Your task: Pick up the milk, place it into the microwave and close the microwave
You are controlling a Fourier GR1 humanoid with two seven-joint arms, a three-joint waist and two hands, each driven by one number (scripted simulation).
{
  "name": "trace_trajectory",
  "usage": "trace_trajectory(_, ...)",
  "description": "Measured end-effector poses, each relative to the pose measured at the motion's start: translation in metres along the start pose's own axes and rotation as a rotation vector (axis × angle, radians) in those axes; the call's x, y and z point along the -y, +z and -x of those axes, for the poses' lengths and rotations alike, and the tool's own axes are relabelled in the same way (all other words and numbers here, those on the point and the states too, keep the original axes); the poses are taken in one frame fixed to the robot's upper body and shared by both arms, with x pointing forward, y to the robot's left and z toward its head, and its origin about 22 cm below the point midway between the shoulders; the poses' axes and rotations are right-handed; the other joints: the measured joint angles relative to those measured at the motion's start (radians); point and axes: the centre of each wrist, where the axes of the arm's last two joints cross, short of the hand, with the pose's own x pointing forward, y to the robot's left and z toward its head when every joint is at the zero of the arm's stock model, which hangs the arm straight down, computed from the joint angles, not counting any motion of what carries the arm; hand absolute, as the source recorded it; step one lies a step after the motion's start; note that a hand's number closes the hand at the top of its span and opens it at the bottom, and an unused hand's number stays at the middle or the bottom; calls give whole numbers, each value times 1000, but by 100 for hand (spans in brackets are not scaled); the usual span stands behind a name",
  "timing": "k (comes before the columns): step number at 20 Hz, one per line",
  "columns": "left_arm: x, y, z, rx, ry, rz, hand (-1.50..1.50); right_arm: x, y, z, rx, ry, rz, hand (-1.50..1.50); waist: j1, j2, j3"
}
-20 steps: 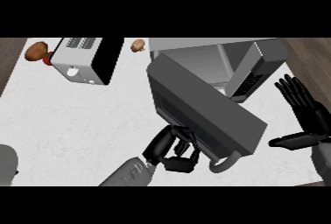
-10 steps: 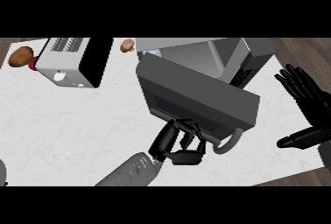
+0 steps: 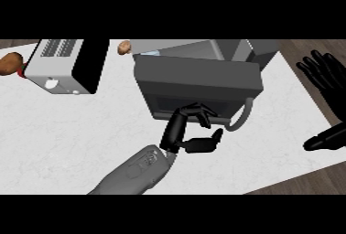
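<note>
Here the dark grey, box-shaped microwave (image 3: 202, 59) sits at the back of the white marbled counter top (image 3: 61, 123), and its flat dark grey door with a darker window panel (image 3: 196, 89) faces up toward the head view, nearly covering the oven's front. A curved grey handle (image 3: 245, 116) loops off the door's lower right corner. The left hand (image 3: 186, 132), black and coming up from a grey forearm (image 3: 132, 173) at the lower edge, is against the lower edge of that door: its fingers (image 3: 197, 112) are bent at the tips and lie on the door's front over the window's lower part, while the thumb (image 3: 206, 142) sticks out to the right under the door, apart from it. The fingers are not wrapped round anything; the hand reads as open and pressing on the door.

The right hand (image 3: 324, 75) shows at the right edge, beyond the counter's corner and over the brown wooden floor (image 3: 304, 178), with fingers spread and straight, holding nothing; its thumb (image 3: 324, 139) shows lower down at the same edge.

The milk cannot be seen on the counter; the door hides part of the oven's inside, so whether it sits in there cannot be told. A silver and black toaster (image 3: 64, 64) stands at the counter's back left, well apart from the microwave, with a brown round object (image 3: 10, 64) just beside it at the left edge
</note>
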Motion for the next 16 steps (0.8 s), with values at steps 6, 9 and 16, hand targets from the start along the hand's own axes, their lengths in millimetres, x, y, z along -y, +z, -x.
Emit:
trace_trajectory(6,-1,-19,-9,-47,-2,-84,-150,23,-25,-46,69,182,-33,150,-32,10,1)
trace_trajectory(9,-3,-29,-15,-51,16,-133,-150,31,-35,-67,109,286,-46,150,-41,19,0)
trace_trajectory(16,2,-30,-21,-46,66,-183,-150,39,-47,-90,161,414,-62,150,-41,35,3)
